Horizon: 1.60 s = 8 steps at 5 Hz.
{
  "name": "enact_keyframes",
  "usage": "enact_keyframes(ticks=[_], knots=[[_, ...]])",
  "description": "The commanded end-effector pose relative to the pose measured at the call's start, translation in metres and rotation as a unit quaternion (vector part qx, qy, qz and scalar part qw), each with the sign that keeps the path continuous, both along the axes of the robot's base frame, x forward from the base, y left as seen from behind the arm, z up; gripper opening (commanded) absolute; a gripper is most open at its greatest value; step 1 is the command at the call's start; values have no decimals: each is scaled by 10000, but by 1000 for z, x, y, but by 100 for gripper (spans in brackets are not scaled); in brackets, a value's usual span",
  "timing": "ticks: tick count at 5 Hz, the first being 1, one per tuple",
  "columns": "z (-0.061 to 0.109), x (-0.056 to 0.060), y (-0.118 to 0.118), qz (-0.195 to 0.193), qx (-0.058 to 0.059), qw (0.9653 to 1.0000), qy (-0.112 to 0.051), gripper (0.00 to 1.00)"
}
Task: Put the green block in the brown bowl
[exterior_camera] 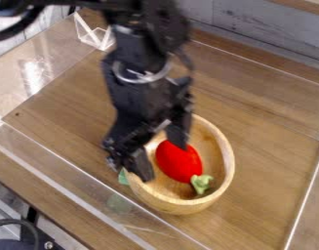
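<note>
The brown bowl (pixel 221 146) is a wide, light wooden bowl at the front middle of the table. A small green block (pixel 124 179) lies on the table just outside the bowl's left rim. My black gripper (pixel 129 162) points straight down over that left rim, right above the block. Its jaws stand open with nothing between them. The arm hides the bowl's left part and some of the block.
A red toy (pixel 177 156) with a green stem (pixel 201 183) lies inside the bowl. Clear plastic walls (pixel 45 161) ring the wooden table. A clear plastic stand (pixel 97 31) sits at the back left. A faint greenish patch (pixel 116 203) shows at the front wall.
</note>
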State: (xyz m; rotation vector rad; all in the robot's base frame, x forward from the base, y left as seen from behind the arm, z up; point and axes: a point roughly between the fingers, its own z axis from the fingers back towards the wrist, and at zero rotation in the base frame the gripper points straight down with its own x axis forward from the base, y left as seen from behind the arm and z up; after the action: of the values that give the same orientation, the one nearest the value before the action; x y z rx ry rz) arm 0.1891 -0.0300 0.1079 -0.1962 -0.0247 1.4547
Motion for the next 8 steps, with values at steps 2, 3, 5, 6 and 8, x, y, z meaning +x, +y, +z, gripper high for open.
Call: enact_keyframes(ticks=[2, 3, 5, 6, 8], knots=[[0, 5, -40, 238, -236, 9987, -386, 100], [4, 5, -60, 123, -321, 9978, -568, 100], [16, 14, -59, 35, -275, 9966, -778, 0], [23, 14, -53, -130, -274, 9957, -871, 0], [28, 12, -53, -352, -390, 9940, -959, 100]])
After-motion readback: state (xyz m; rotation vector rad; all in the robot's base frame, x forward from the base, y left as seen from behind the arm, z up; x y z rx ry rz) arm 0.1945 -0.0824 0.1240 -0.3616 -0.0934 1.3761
